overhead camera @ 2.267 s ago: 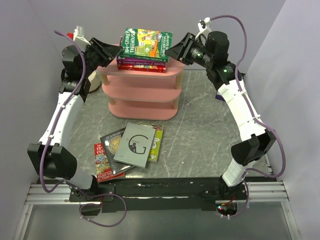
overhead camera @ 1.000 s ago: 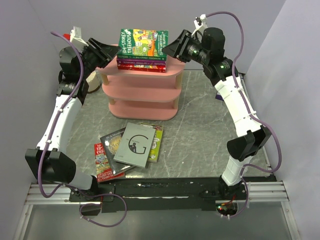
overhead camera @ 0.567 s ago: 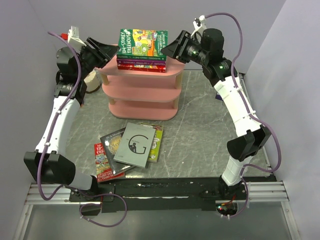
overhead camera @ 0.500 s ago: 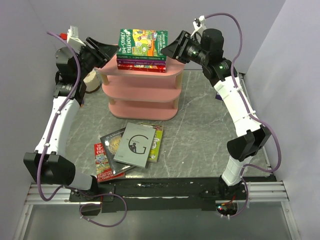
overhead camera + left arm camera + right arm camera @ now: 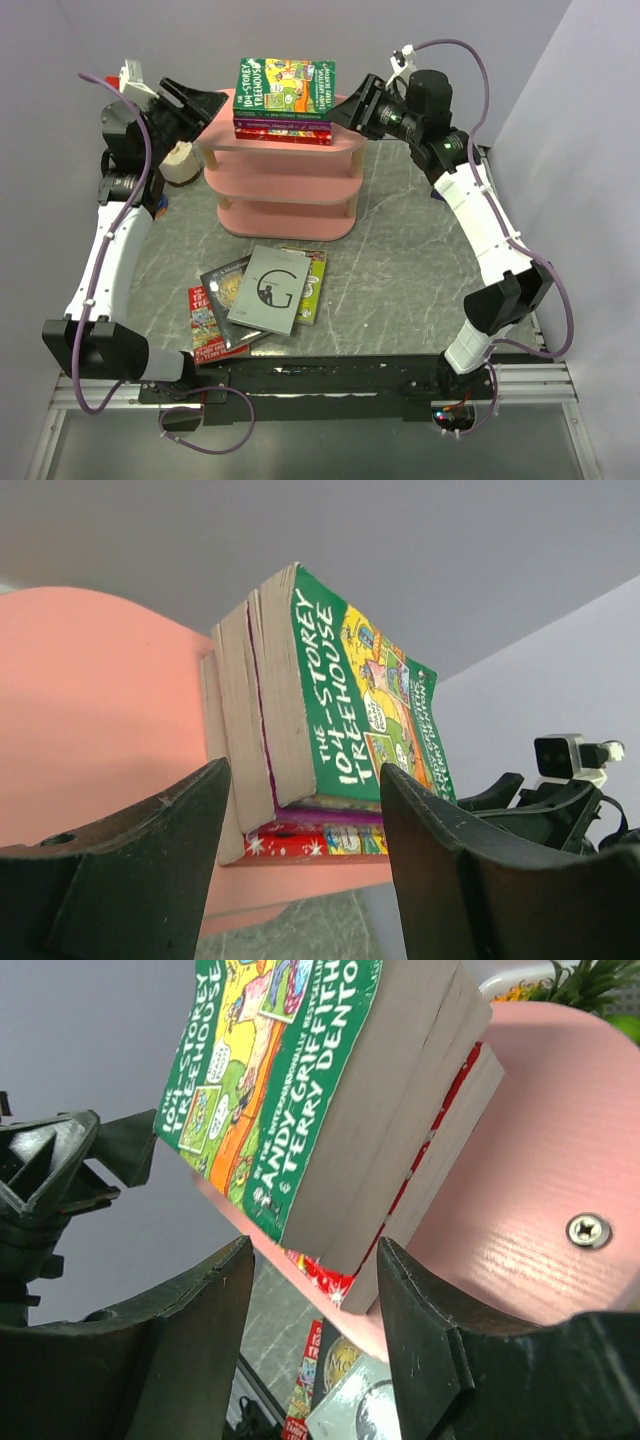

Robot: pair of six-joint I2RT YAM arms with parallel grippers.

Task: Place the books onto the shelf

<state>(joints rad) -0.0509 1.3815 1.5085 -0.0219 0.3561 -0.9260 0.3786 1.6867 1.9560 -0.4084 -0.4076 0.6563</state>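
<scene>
**Shelf at the back, loose books in front**

You have the shelf (image 5: pixel 285 195) standing on the worktop (image 5: pixel 420 270) towards the back, slightly left of centre. A stack of books (image 5: pixel 285 100) lies flat on its top board. The left fingers (image 5: pixel 205 100) are just left of that stack and the right fingers (image 5: pixel 352 108) just right of it, only the left ones clearly apart from it. A small rounded object (image 5: pixel 182 160) sits on the worktop beside the shelf's left end. In front of the shelf, between it and the arm bases, the loose books (image 5: pixel 225 290) lie in an overlapping pile. The book marked G (image 5: pixel 268 290) is on top, with one book sticking out on its right and two on its left.
</scene>
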